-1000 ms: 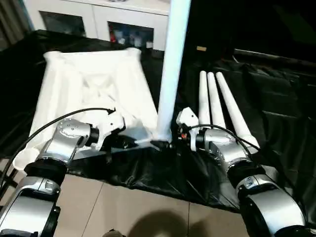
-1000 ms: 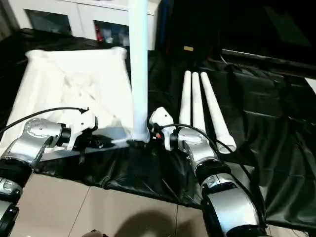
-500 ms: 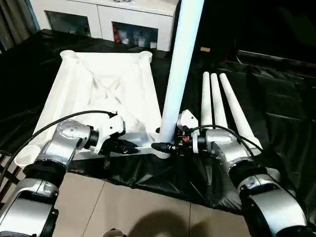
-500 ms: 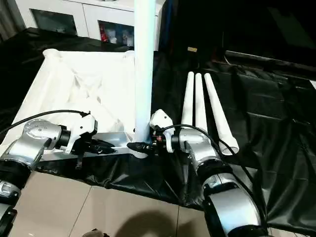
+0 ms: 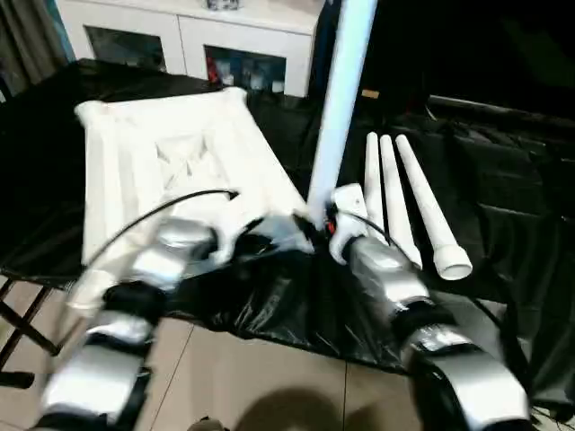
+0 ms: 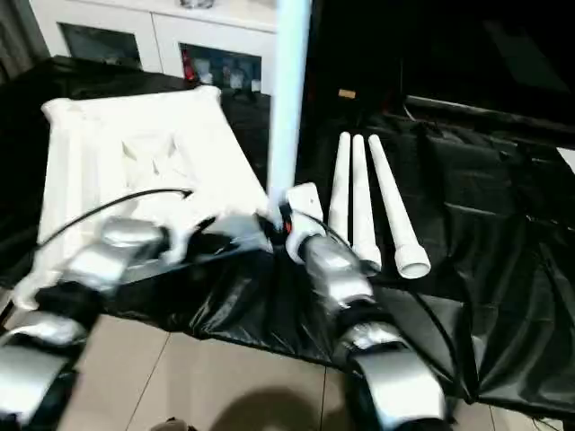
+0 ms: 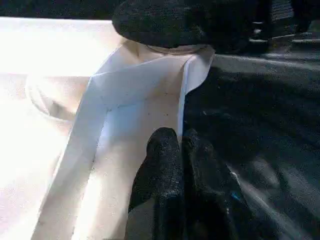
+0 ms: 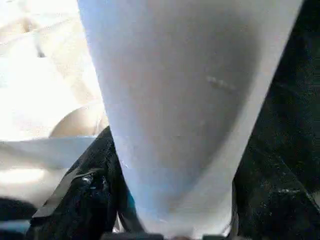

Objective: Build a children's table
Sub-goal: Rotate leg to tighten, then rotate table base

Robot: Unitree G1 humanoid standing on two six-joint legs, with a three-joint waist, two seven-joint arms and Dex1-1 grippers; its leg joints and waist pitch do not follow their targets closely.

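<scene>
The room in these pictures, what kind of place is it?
Probably an indoor room, home-like or staged: a white cabinet with glass doors at the back, a tiled floor, and black sheeting under the tabletop.

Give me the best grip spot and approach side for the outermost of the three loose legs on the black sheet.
Grip the outermost loose leg around mid-shaft, fingers across its width, coming down from above on its free right side. It lies flat on the black sheet, and the other two legs lie close against its left, leaving little finger room there. The flared open end nearest the robot looks too wide for a secure pinch.
</scene>
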